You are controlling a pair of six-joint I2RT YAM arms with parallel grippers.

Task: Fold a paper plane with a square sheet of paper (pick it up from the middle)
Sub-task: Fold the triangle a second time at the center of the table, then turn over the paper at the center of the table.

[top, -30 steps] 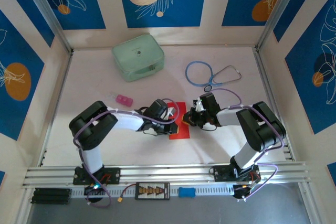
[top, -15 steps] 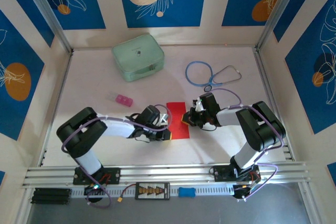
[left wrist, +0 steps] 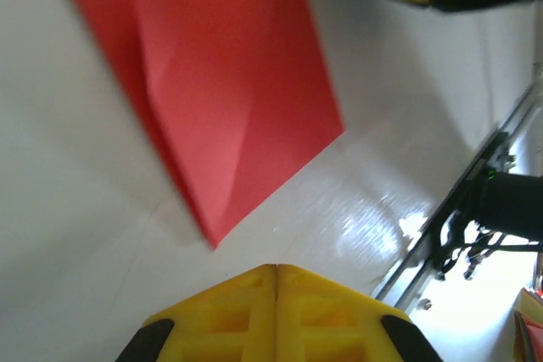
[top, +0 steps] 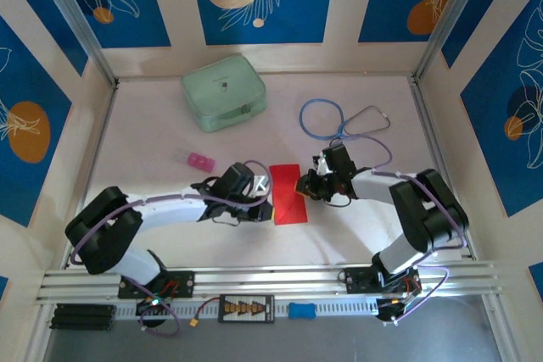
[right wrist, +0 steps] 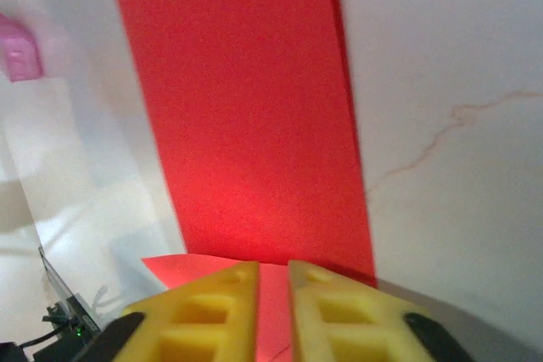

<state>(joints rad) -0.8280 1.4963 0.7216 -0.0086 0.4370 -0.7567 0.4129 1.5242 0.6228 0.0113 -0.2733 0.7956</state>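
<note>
The square sheet of paper (top: 287,194) is bright red and lies on the white table as a narrow folded rectangle. The left wrist view shows the sheet (left wrist: 229,91) with diagonal creases. A finished paper plane is out of view. My left gripper (top: 265,202) hovers just left of the sheet, shut and empty, its yellow tips (left wrist: 276,269) pressed together a little short of the paper's corner. My right gripper (top: 299,186) is at the sheet's right edge. Its jaws (right wrist: 273,267) stand a narrow gap apart over the red paper (right wrist: 246,125), holding nothing.
A pale green case (top: 223,91) sits at the back left and a blue stethoscope (top: 339,120) at the back right. A small pink object (top: 201,162) lies left of the sheet. The metal rail (top: 271,280) runs along the near edge.
My left arm has risen and stretched out, and its gripper has drawn off the sheet to its left edge. My right gripper's jaws have parted slightly.
</note>
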